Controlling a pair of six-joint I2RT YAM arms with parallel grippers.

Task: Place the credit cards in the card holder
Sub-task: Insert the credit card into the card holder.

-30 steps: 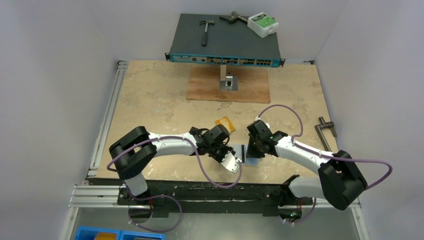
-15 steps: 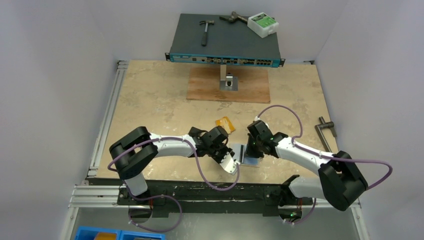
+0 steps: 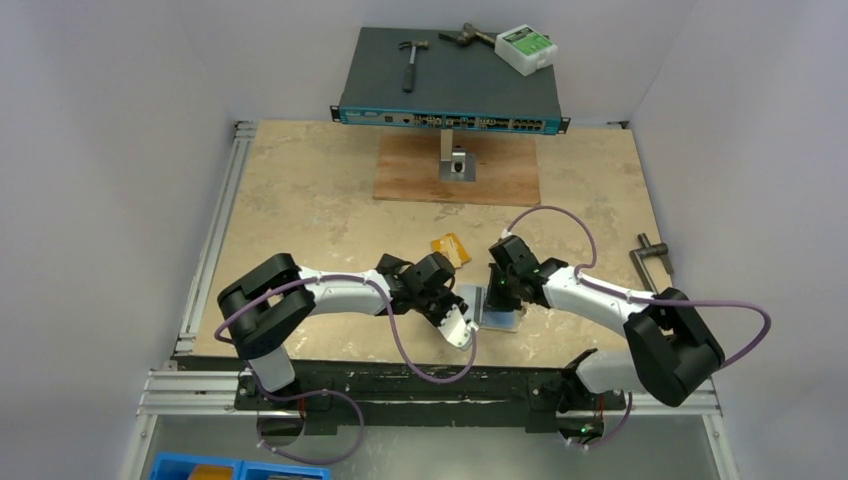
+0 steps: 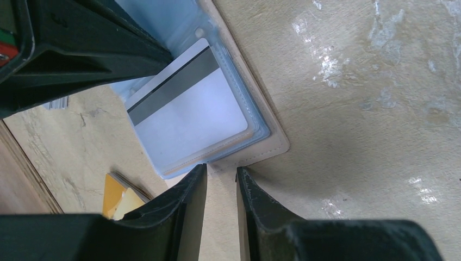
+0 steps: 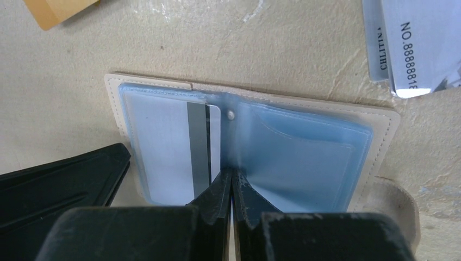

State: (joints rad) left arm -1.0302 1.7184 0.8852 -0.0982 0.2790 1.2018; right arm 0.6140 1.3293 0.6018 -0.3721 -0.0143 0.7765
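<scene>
Overhead, the two arms met low on the tabletop (image 3: 300,200) and covered most of the card holder (image 5: 304,152), which lay at about six o'clock from the wooden board (image 3: 457,170); only the wrist cameras saw inside it. The right wrist view had the holder spread flat and open, with its beige rim showing and its snap tab (image 5: 399,201) at four o'clock. A silver-grey card (image 5: 168,147) sat stripe-up in the bluish clear pocket on the nine o'clock half. The right end effector (image 5: 231,182) was clamped shut, its tips together right on the centre fold, just beside that card. The left wrist view gave the other side. There the left end effector (image 4: 222,175) showed a narrow gap between its fingers, with the tips right at the holder's beige edge near a corner; whether they pressed on it I could not tell. The right wrist best caught the loose silver-grey cards (image 5: 413,43), printed with numbers, at one o'clock from the holder. The orange-yellow card (image 3: 450,247) lay apart at eleven o'clock.
</scene>
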